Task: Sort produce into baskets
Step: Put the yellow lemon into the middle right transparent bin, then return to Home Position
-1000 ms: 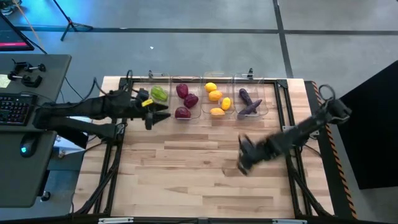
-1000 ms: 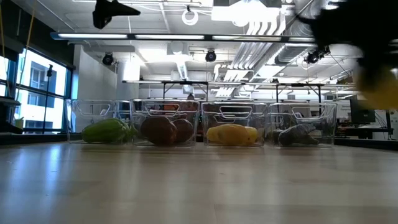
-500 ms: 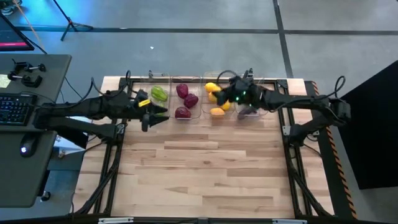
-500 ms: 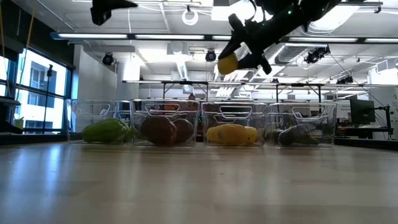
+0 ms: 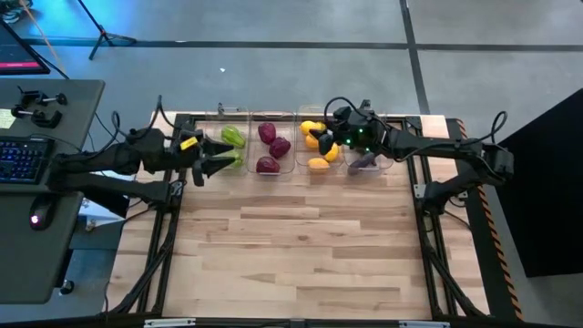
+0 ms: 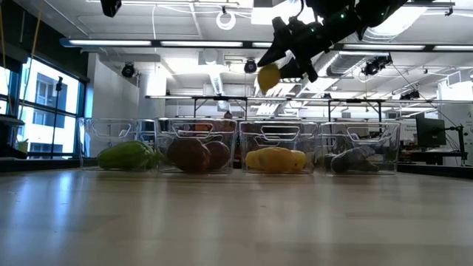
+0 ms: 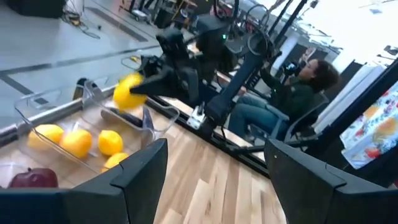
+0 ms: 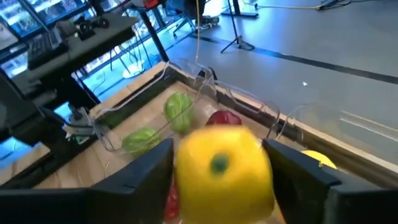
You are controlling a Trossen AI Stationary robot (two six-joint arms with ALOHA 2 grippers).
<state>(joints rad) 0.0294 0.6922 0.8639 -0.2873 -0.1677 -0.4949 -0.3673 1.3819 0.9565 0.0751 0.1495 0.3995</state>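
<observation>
My right jaws (image 6: 284, 65) clench a yellow citrus (image 8: 222, 167), holding it in the air above the third basket (image 5: 321, 146) at the bench's twelve o'clock edge. My left jaws (image 5: 219, 159) hang released beside the green-pepper basket (image 5: 232, 138).

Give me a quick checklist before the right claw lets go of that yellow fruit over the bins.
1. Right claw grips the round yellow toy fruit: ok.
2. Fruit held above the clear plastic bin with yellow fruits: ok.
3. Room left in that bin: ok, judged from the high view.
4. Exact centring over the bin: cannot tell.
5. Left claw apart, beside the green pepper bin: ok.
</observation>
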